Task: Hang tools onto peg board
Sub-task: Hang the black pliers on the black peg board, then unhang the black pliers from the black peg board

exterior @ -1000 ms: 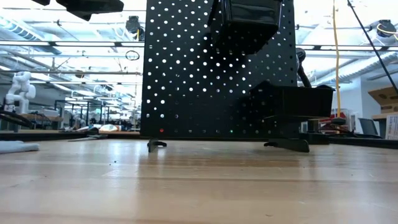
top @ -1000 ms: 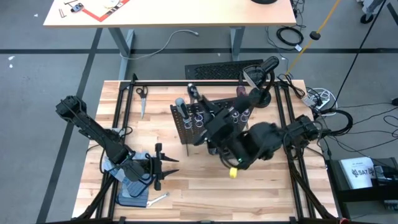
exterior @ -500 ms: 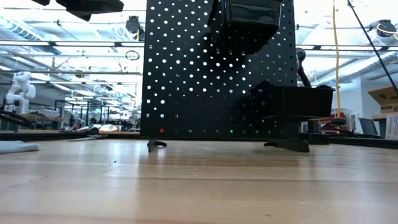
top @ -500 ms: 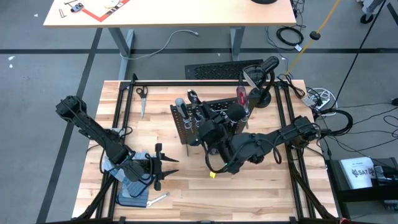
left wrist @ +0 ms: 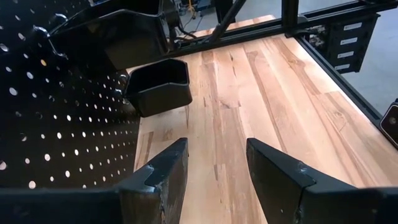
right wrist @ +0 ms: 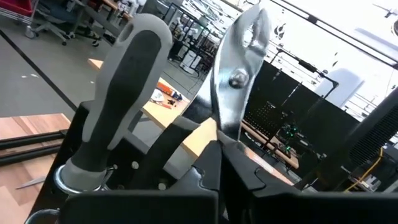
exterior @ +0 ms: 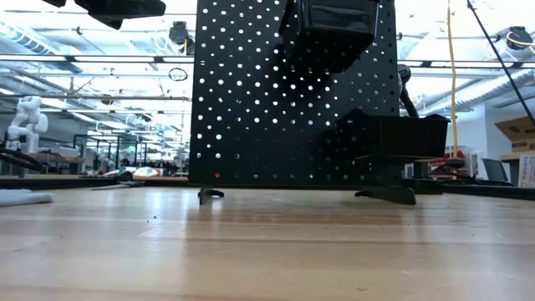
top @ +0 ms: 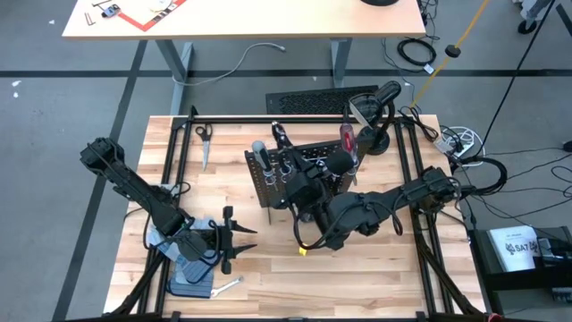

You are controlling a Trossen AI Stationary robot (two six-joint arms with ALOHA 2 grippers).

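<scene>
The black peg board (top: 281, 170) stands upright mid-table, with its box bin (left wrist: 158, 87) low on the face seen in the left wrist view. A grey-handled screwdriver (right wrist: 124, 81) stands in a silver ring (right wrist: 62, 177) on the board. Beside it are the black-and-silver pliers (right wrist: 239, 68), head up, with my right gripper (right wrist: 217, 165) shut on them above the board's top edge (top: 288, 161). A red-handled screwdriver (top: 347, 139) sits at the board's far right. A silver wrench (top: 230, 286) lies flat near the front edge. My left gripper (top: 237, 237) waits open near the table's left front. My right gripper pinches the pliers just below the pivot (right wrist: 217, 146), where the black handles begin. The fingers come level from the table's near right side, and their own tips hide the exact spot. The pliers stand upright, head above the fingers, and one handle (right wrist: 165, 146) slants down toward the board.
Blue-grey gloves (top: 192, 273) lie at the near left by the wrench. Scissors (top: 204, 139) lie at the far left. A black ribbed mat (top: 308, 101) lies beyond the far edge. A black frame rail (top: 402, 170) runs along the table's sides. Bare wood (left wrist: 261, 93) lies ahead of my left gripper.
My right arm has sunk a little over the peg board and rolled its wrist. The pliers have stayed head up by the board's top edge. My left arm has kept still.
</scene>
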